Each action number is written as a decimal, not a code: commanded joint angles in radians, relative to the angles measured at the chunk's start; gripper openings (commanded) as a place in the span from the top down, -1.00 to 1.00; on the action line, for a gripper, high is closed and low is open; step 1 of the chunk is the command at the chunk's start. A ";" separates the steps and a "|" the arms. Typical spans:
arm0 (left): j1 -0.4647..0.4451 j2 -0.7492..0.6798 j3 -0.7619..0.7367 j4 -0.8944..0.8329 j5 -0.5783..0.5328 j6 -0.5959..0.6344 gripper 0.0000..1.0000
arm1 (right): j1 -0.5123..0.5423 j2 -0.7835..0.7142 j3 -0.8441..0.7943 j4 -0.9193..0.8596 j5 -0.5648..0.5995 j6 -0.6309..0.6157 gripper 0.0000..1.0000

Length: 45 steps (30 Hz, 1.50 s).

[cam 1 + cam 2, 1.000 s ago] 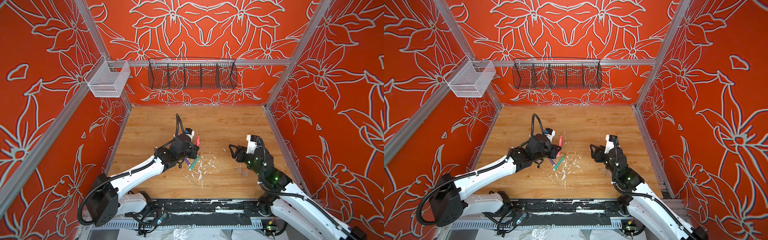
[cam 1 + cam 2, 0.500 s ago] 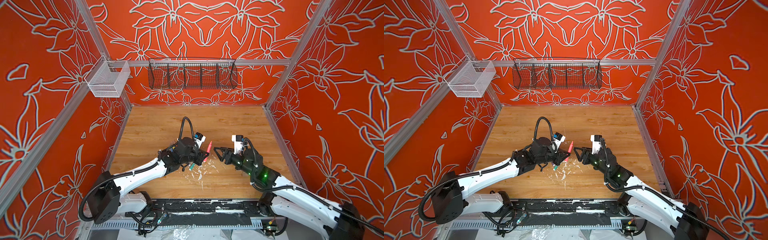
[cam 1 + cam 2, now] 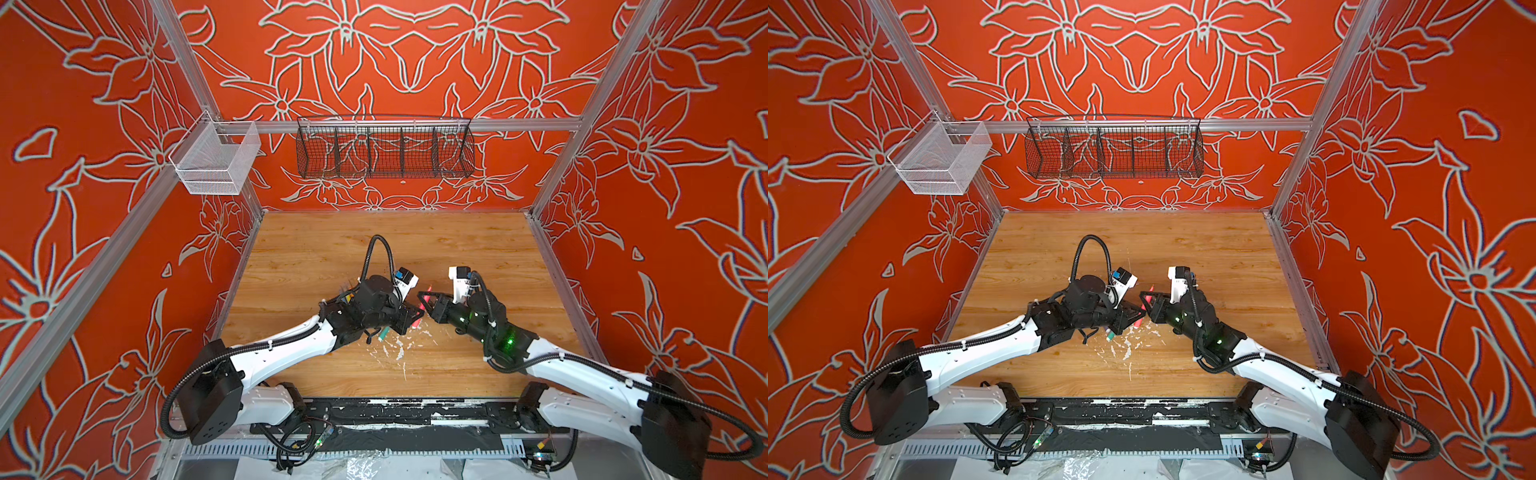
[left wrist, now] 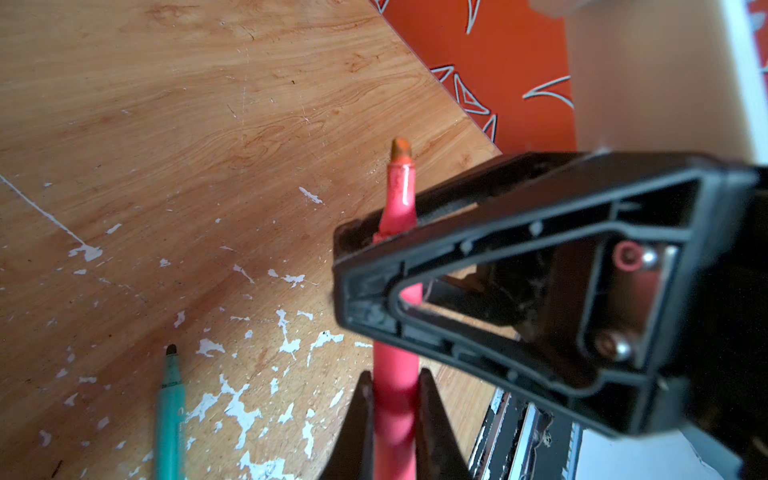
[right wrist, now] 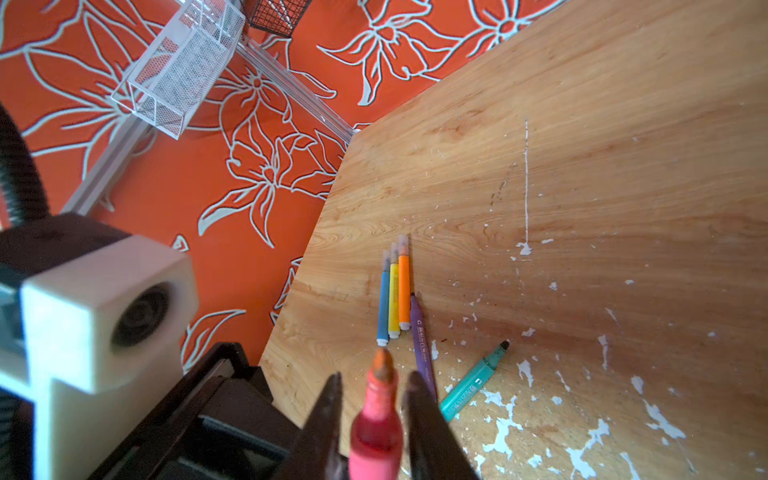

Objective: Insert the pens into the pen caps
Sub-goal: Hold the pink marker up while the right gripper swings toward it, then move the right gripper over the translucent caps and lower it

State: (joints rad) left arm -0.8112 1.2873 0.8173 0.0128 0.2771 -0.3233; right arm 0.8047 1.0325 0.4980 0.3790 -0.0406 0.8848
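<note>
Pink pen [image 4: 397,199] midsection hidden, apparently inside right pincer [image 5: 374,386]

Small print runs along the purple pen [image 5: 420,340] and the green pen [image 5: 471,384], too blurred to read.

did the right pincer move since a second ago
Yes. In both top views the right pincer has moved left, away from the table's right edge, and is now closing on the pink pen that the left pincer holds.

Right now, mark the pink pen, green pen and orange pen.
pink pen [image 4: 395,358]: left wrist view, on the bare barrel.
green pen [image 5: 473,377]: right wrist view, mid-barrel.
orange pen [image 5: 404,291]: right wrist view, mid-barrel.
</note>
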 commanded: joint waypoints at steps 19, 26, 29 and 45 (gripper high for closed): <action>-0.006 -0.058 -0.032 0.056 -0.048 0.018 0.94 | 0.166 0.043 -0.016 0.179 0.175 0.044 0.92; -0.005 -0.069 -0.049 0.073 -0.069 0.007 1.00 | 0.166 -0.148 0.008 -0.177 0.292 -0.053 0.26; -0.004 -0.065 -0.047 0.069 -0.087 -0.003 1.00 | 0.167 -0.280 0.024 -0.436 0.365 -0.100 0.22; -0.003 -0.027 -0.015 0.036 -0.083 -0.010 1.00 | 0.142 -0.279 -0.051 -0.945 0.432 -0.011 0.03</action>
State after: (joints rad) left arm -0.8173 1.2617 0.7776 0.0429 0.1986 -0.3351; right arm 0.9607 0.7258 0.4835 -0.5659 0.4019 0.8455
